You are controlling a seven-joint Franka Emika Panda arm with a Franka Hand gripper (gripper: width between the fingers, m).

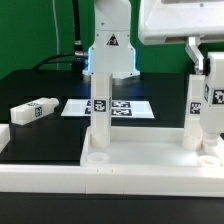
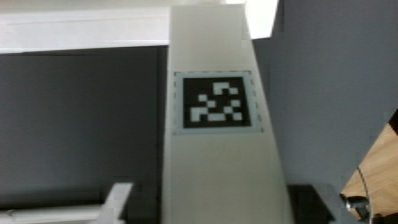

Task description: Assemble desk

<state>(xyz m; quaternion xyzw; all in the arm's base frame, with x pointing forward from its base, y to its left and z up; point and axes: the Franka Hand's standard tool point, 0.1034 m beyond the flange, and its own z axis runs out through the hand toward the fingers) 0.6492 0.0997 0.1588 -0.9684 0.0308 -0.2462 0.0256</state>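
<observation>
So the exterior view gives us the whole layout. Going left to right: one loose leg (image 1: 32,111) lies on its side on the black table (image 1: 40,80) at mid-left, well apart from everything else. Then there's the upright leg (image 1: 100,115), standing on the desk top (image 1: 60,172), which runs along the bottom of the frame. Behind that sits the marker board (image 1: 125,107), flat in the centre, with the robot base (image 1: 108,45) above it. At the right edge the right-hand leg (image 1: 197,115) also stands on the desk top, with the gripper (image 1: 200,58) holding another leg in front of it.

Count: one desk top and four legs. Two tagged white faces sit side by side at the right edge, and that's two legs.

The wrist view shows little of that layout, mostly one close leg (image 2: 217,60) filling the middle of the frame, with a single tag (image 2: 217,102) facing us. The fingers (image 2: 118,198) flank it at the lower edge. The leg is between them, and they're actually squeezing it.
</observation>
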